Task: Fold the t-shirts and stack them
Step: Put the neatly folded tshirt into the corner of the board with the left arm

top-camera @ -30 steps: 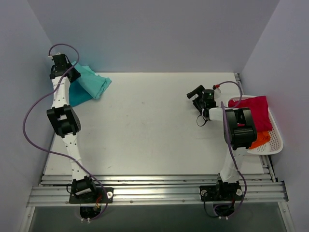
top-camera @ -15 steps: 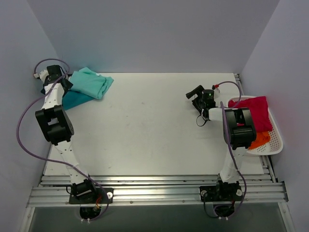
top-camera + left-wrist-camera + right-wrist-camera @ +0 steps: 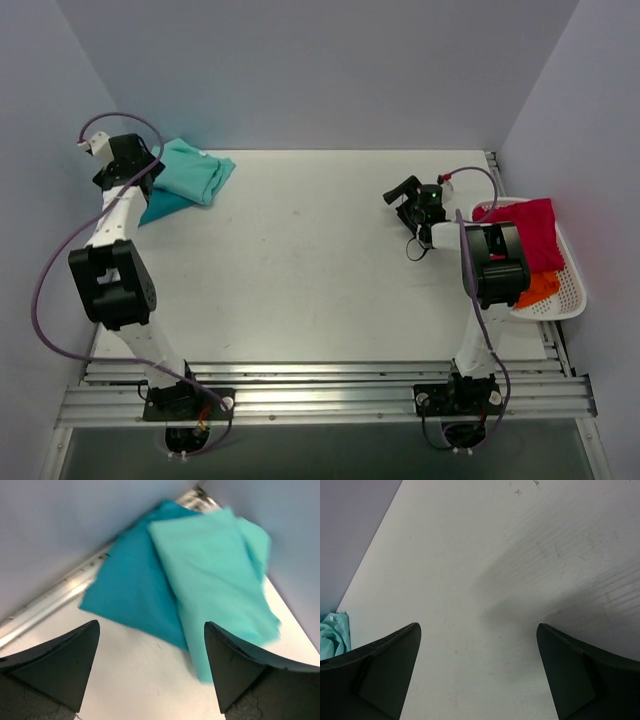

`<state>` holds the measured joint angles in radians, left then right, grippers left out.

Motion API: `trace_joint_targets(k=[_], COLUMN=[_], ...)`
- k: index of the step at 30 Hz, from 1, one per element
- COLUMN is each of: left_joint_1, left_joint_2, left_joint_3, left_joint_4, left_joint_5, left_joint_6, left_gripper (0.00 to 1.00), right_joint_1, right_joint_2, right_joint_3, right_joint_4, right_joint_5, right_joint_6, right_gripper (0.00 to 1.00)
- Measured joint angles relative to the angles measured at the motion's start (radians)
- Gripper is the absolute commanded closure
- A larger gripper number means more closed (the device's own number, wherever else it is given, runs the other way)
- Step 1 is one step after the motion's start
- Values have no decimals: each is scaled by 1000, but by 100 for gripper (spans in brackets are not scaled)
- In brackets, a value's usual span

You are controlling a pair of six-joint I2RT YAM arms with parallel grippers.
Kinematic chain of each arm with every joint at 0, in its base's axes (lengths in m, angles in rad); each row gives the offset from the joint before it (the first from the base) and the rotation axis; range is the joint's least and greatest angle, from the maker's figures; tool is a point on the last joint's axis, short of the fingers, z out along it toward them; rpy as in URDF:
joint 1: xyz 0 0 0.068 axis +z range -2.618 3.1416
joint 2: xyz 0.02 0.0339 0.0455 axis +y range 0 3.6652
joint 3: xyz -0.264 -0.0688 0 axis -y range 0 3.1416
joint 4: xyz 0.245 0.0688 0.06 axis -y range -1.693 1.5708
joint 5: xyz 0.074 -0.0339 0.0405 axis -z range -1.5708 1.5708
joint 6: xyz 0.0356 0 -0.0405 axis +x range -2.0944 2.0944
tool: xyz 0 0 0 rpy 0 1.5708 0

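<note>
My left hand [image 3: 128,165] hangs wide open and empty over the far left corner of the table [image 3: 300,250], right beside the two shirts. From above, the mint-green shirt [image 3: 190,168] lies folded on the teal-blue shirt [image 3: 158,205], shifted toward the back so the darker one shows at the near left. My right hand [image 3: 408,192] is well apart at the far right, also spread and holding nothing, near a white basket [image 3: 570,300] that holds a red cloth [image 3: 530,235] and an orange cloth [image 3: 540,288] — whether those are shirts I cannot tell.

Through the left wrist camera, my two dark fingers [image 3: 60,660] stand far apart in front of the two shirts. The mint shirt overlaps the teal one at a slant, with their edges not lined up.

The right wrist camera sees only table between the open fingers [image 3: 375,665], with a scrap of mint cloth at the left edge.

I judge both shirts light, soft and limp — a pinch on a single layer would pull the fold open. To square the pile I would take the mint shirt at its folded edge, through every layer, ideally with a second grip at another corner.
</note>
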<state>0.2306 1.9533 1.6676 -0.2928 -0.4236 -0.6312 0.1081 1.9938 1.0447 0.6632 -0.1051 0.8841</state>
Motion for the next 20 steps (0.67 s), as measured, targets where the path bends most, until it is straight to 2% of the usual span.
trace_joint_targets(k=[4, 7, 10, 12, 16, 20], left_joint_1=[-115, -258, -429, -499, -574, -626], left_joint_2=[-198, -339, -481, -565, -704, -785], left_joint_3=[-132, -187, -289, -381, -537, -587], left_joint_4=[45, 94, 138, 155, 150, 146], left_joint_5=[86, 109, 140, 163, 187, 183], left_joint_6=[70, 140, 194, 214, 233, 253], left_gripper=[6, 6, 6, 6, 6, 6], right_joint_1=[22, 60, 122, 168, 247, 287], right_joint_2=[0, -4, -24, -50, -130, -192], right_joint_3=[2, 3, 3, 3, 3, 6], right_joint_4=[-1, -8, -40, -55, -73, -88], right_joint_5=[0, 10, 31, 47, 85, 137], right_joint_6=[-25, -65, -107, -134, -182, -217], right_gripper=[3, 3, 3, 2, 2, 2])
